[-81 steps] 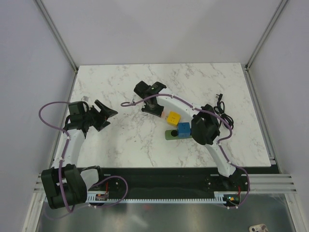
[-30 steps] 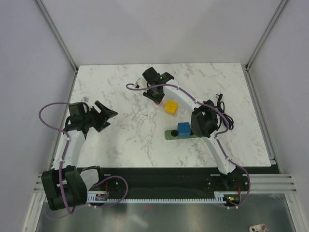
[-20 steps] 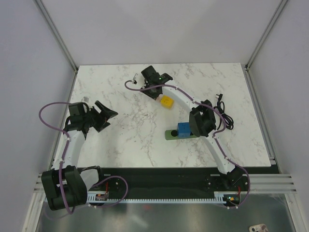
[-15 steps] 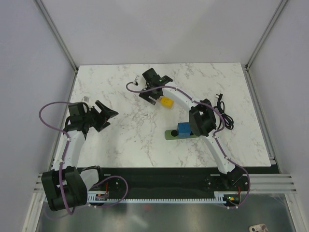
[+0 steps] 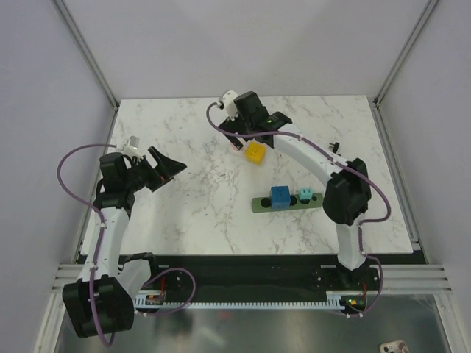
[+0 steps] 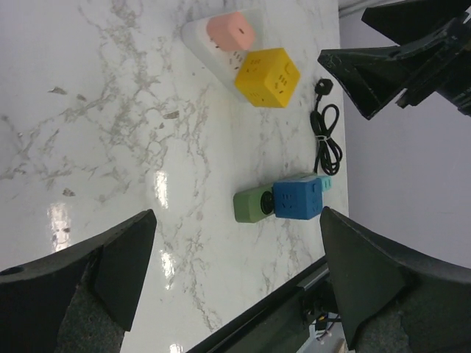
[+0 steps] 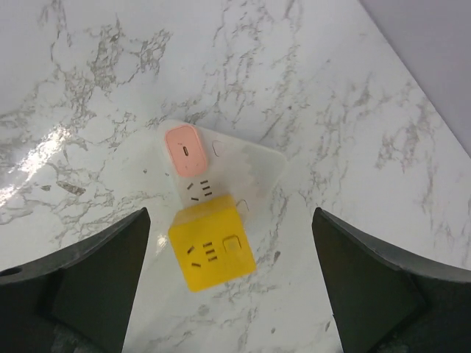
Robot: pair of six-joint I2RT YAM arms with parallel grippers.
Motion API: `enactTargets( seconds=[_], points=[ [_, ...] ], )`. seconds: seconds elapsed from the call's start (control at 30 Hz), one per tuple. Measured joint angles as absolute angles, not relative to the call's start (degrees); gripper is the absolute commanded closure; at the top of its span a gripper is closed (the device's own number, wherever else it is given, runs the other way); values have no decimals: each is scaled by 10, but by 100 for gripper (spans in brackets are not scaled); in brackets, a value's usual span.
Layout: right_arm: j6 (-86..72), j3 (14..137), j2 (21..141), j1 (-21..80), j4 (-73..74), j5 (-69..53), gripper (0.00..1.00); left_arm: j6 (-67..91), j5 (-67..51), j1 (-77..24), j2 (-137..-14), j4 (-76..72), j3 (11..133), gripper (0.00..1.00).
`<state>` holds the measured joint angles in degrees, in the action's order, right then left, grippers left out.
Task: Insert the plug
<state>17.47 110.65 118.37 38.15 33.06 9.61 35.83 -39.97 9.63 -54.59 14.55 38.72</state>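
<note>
Right elbow has swung outward since the earlier frames, and I now see the plug on the green power strip (long axis left-right). The right gripper, spread and empty, is nearer, with the plug toward its base. The left gripper is likewise spread.

Marble table carries green power strip, white strip — black cable.

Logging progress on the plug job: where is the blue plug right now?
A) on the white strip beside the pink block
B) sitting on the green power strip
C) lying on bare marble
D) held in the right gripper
B: the top view shows the blue plug sitting on the green power strip.
</note>
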Motion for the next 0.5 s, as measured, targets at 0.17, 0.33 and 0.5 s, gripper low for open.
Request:
enactTargets(
  seconds=[0.17, 0.33, 0.5],
  points=[
    [54, 984, 1028, 382, 300, 103, 2, 331, -408, 14, -537, 140, 430, 0],
    [-91, 815, 878, 382, 265, 77, 2, 306, -404, -91, -507, 130, 457, 0],
    [-190, 634, 729, 383, 243, 63, 2, 288, -401, -120, -449, 131, 457, 0]
  ],
)
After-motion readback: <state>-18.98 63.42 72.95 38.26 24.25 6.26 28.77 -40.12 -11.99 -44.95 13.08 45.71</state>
